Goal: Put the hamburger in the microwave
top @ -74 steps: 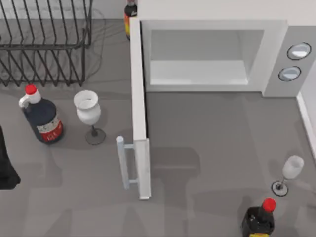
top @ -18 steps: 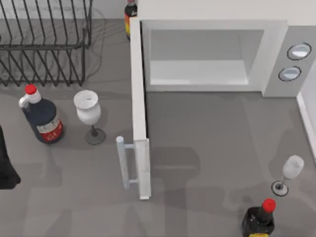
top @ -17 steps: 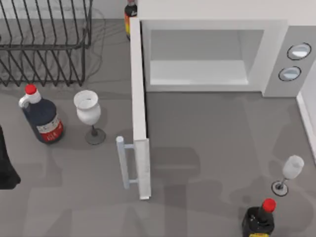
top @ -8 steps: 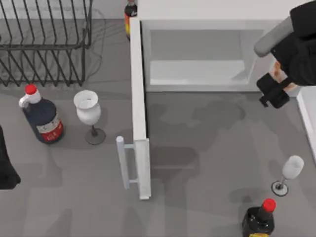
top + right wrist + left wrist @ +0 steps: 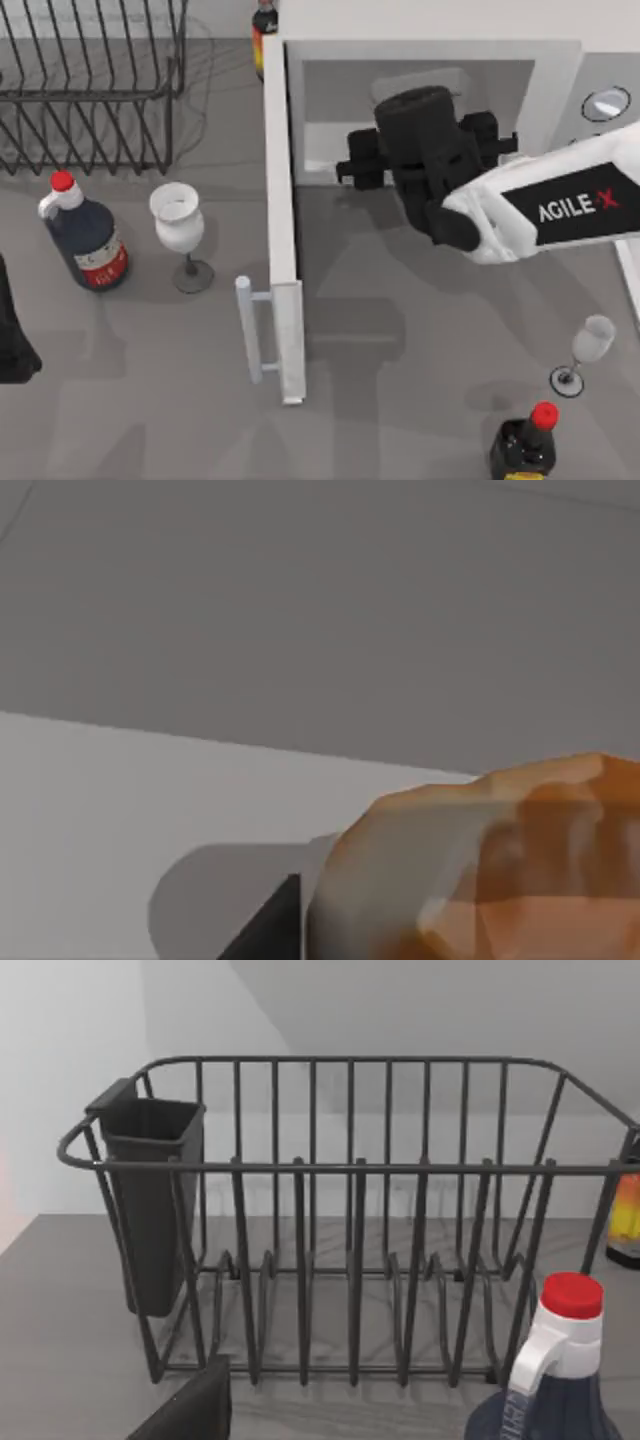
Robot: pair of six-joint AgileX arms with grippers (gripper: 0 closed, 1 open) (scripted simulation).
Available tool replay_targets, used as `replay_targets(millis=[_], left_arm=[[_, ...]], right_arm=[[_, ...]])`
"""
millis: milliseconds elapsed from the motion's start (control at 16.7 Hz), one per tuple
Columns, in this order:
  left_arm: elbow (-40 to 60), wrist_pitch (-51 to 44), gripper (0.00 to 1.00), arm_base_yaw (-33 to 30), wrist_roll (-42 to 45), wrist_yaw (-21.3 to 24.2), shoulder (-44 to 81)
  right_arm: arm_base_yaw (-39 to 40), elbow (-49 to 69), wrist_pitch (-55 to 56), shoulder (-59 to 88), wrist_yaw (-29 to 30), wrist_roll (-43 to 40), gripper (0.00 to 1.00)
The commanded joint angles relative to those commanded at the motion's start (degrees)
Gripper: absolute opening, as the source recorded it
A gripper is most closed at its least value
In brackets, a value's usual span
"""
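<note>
Right gripper [image 5: 400,150] — reaching into the open cavity of the large white box microwave [image 5: 560,90], black wrist housing covering the fingers from above; finger spread not discernible. Small round tan bun hamburger with orange-yellow patch [image 5: 500,865] — right at a dark finger [image 5: 270,925] in the right wrist view, above the white cavity floor, grey inner wall behind; grip on it not confirmable. White AgileX-lettered forearm — trailing from the gripper toward the table's right edge. Side-hinged white door with bar handle [image 5: 280,250] — swung wide open, left of the gripper. Further left: white wine glass [image 5: 178,225], red-capped dark bottle [image 5: 85,235], black wire dish rack [image 5: 90,90]. Second wine glass [image 5: 590,345] and second red-capped bottle [image 5: 530,440] — near right corner. Left arm [image 5: 12,330] — parked at table's left edge.
</note>
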Motion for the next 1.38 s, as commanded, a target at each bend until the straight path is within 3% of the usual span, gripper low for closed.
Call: replay_targets(millis=[240, 780, 1380], left_arm=[[0.00, 0.00, 1.00, 0.00, 0.00, 0.00, 0.00], [0.00, 0.00, 1.00, 0.00, 0.00, 0.00, 0.00], [0.00, 0.00, 1.00, 0.00, 0.00, 0.00, 0.00]], right_arm=[[4.05, 2.93, 7.22, 6.76, 4.30, 7.17, 0.00], [3.26, 6.35, 5.74, 9.37, 3.84, 7.18, 0.00], [-2.95, 44.55, -7.87, 28.72, -1.49, 3.96, 0.00]])
